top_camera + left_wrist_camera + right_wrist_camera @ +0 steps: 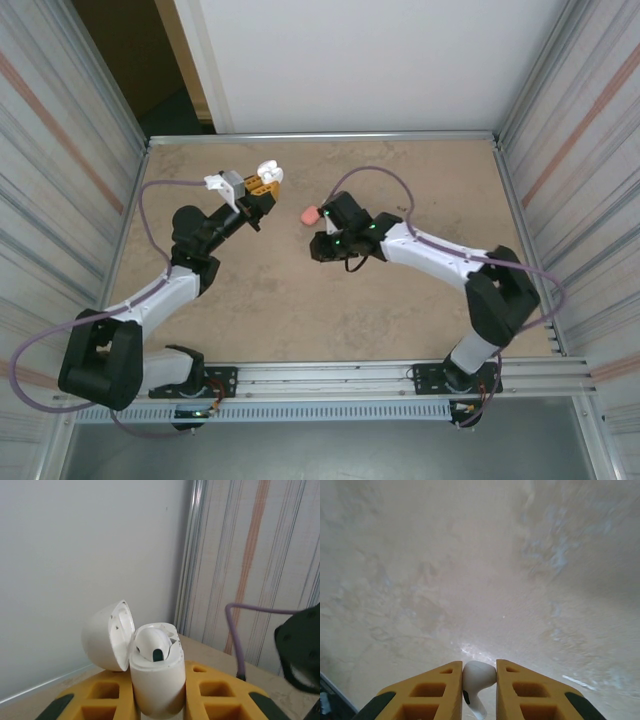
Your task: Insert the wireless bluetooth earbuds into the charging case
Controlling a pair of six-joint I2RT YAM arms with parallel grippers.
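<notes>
My left gripper (159,679) is shut on a white charging case (156,692), held upright off the table between its yellow fingers (220,690). The case's lid (107,635) is swung open to the left, and one white earbud (152,642) sits in a socket. In the top view this case (267,170) shows at the left gripper's (263,187) tip, at the back left. My right gripper (479,666) is shut on a second white earbud (479,677), pinched by its head with the stem pointing back toward the wrist, above bare table. That right gripper (325,242) hangs near the table's middle.
A small coral-pink rounded object (309,215) lies on the beige table (300,300) between the two grippers, close to the right wrist. Striped walls (560,150) close in both sides, and a rail (400,375) runs along the near edge.
</notes>
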